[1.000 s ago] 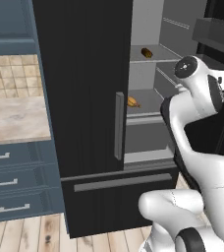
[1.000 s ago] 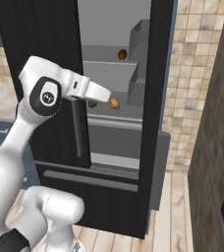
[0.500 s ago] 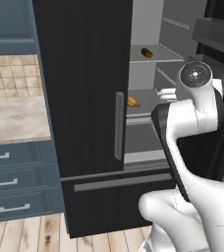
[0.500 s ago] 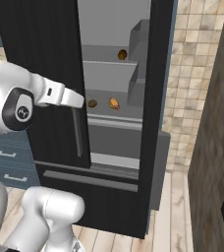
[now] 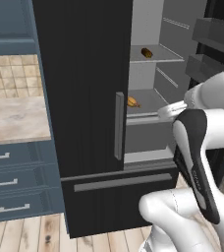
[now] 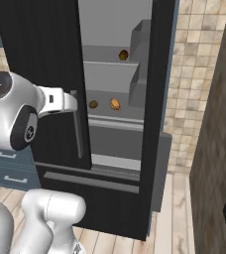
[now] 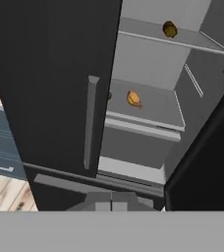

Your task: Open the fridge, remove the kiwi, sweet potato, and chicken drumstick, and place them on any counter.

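With fridge (image 5: 84, 74) ajar, no legible labels.

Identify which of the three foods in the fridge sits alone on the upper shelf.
The sweet potato, dark and oblong, sits alone on the upper shelf. The golden chicken drumstick and the small round kiwi share the shelf below.

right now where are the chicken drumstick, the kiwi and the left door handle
chicken drumstick (image 7: 133, 99), hand view, its bulbous end
kiwi (image 6: 92, 104), right base view, its middle
left door handle (image 5: 119, 126), left base view, mid bar
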